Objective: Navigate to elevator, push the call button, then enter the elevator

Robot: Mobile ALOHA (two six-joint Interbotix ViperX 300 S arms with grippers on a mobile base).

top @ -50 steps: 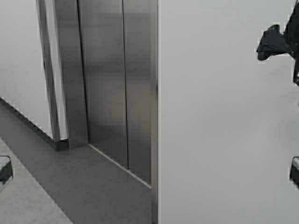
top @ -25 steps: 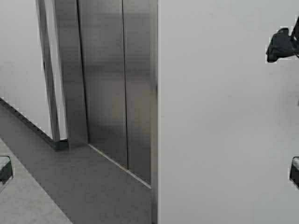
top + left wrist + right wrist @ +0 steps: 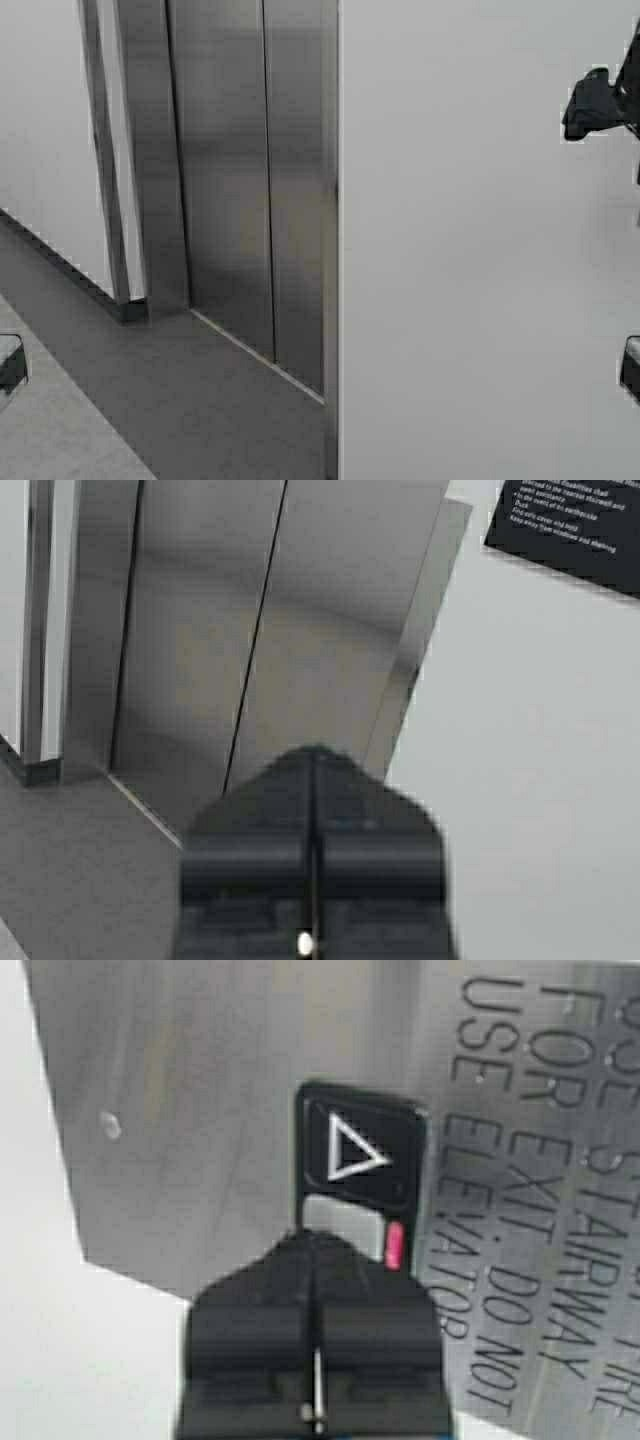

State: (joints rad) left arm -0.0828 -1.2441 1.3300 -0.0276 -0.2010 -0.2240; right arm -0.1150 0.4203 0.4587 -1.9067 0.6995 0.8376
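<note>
Elevator [image 3: 240, 190] doors shut, my landmark. My left gripper [image 3: 313, 770] points at the doors, fingers pressed together, holding nothing. White wall [image 3: 470, 300] right of the elevator. My right gripper [image 3: 318, 1250] is raised at that wall, fingers closed and empty, tip right at the call button [image 3: 360, 1155] on its engraved steel plate [image 3: 200, 1120].

Brushed stainless steel w/ soft sheen on elevator [image 3: 245, 190] doors & engraved call button [image 3: 360, 1185] plate, glossy black plastic button face, matt black plastic right end effector [image 3: 316, 1260], smooth matt white wall [image 3: 480, 300].
</note>
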